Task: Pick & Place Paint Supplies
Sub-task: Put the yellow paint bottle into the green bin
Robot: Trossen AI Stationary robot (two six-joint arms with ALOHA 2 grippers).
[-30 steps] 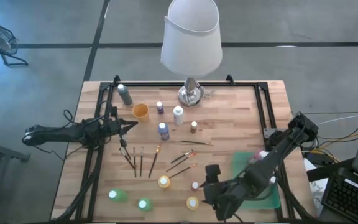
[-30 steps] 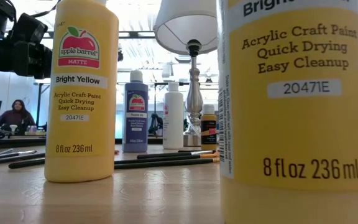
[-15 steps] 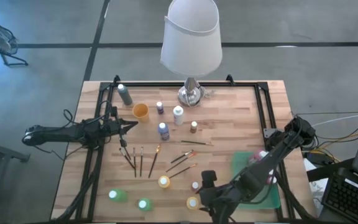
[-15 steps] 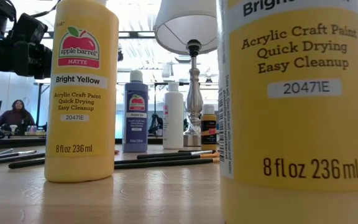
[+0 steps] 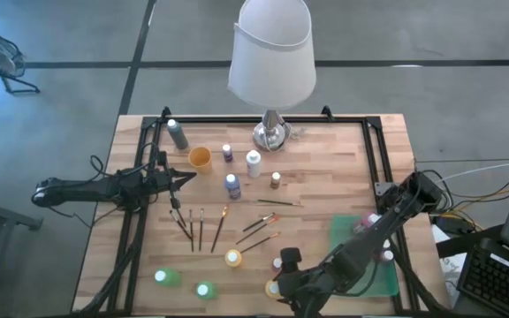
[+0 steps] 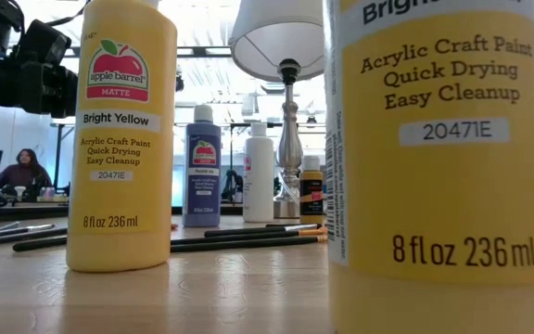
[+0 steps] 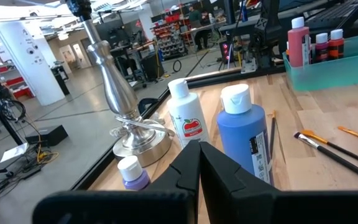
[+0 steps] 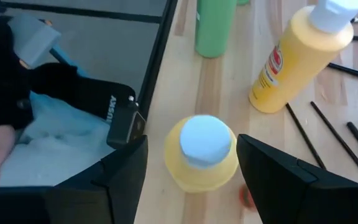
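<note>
Paint supplies are mostly loose on the table (image 5: 325, 168): grey, purple, white, blue and brown bottles toward 12 o'clock near the lamp (image 5: 271, 62), brushes (image 5: 200, 228) in the middle, two green bottles and two yellow ones along the 6 o'clock edge. A few bottles, a red one (image 7: 298, 42) among them, already stand in the green tray (image 7: 328, 65) at about 4 o'clock. What changed: over the last second my right gripper (image 5: 279, 287) slid from beside the tray toward 7 o'clock along the near edge and now sits over the yellow bottle (image 8: 202, 152) at 6 o'clock. In my wrist view my fingers (image 8: 278, 177) are spread wide with the white cap between them, neither touching it that I can see. I judge that this is the pre-grasp, so the next step is likely drop and close; nothing lifted yet. The second yellow bottle (image 8: 294, 59) stands just beyond, toward 10 o'clock, a green one (image 8: 215, 28) toward 9 o'clock. My left gripper (image 7: 199, 163) hasn't moved, parked at 9 o'clock, fingers pressed together, empty, facing the blue bottle (image 7: 244, 140) and white bottle (image 7: 186, 121). Readable on the yellow bottle (image 6: 121, 139) in the low view: "apple barrel MATTE", "Bright Yellow", "Acrylic Craft Paint Quick Drying Easy Cleanup", "20471E", "8 fl oz 236 ml". A black item off the table's edge reads "HUSKY" (image 8: 112, 109).
</note>
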